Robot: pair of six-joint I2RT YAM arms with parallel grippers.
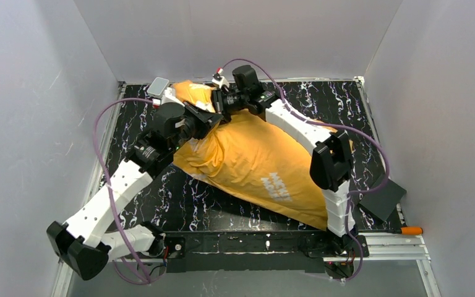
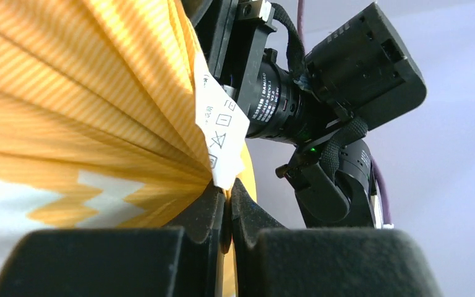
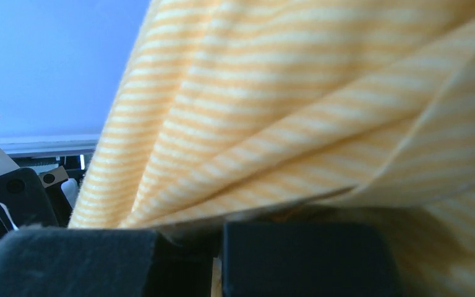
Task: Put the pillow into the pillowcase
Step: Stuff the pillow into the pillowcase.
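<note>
Pillowcase (image 1: 260, 164): orange-yellow, finely striped, plump, diagonal across the black marbled table (image 1: 222, 210).
My left claw (image 2: 227, 199): clenched on its gathered far end, by the care label (image 2: 222, 133).
My right claw (image 3: 216, 247): clenched on that fabric too.

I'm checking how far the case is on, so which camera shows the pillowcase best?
Top external view: the pillowcase lies bulging across the table, orange side out. Left wrist view shows gathered orange fabric and its white label at the shut left gripper. Right wrist view shows striped folds.
</note>
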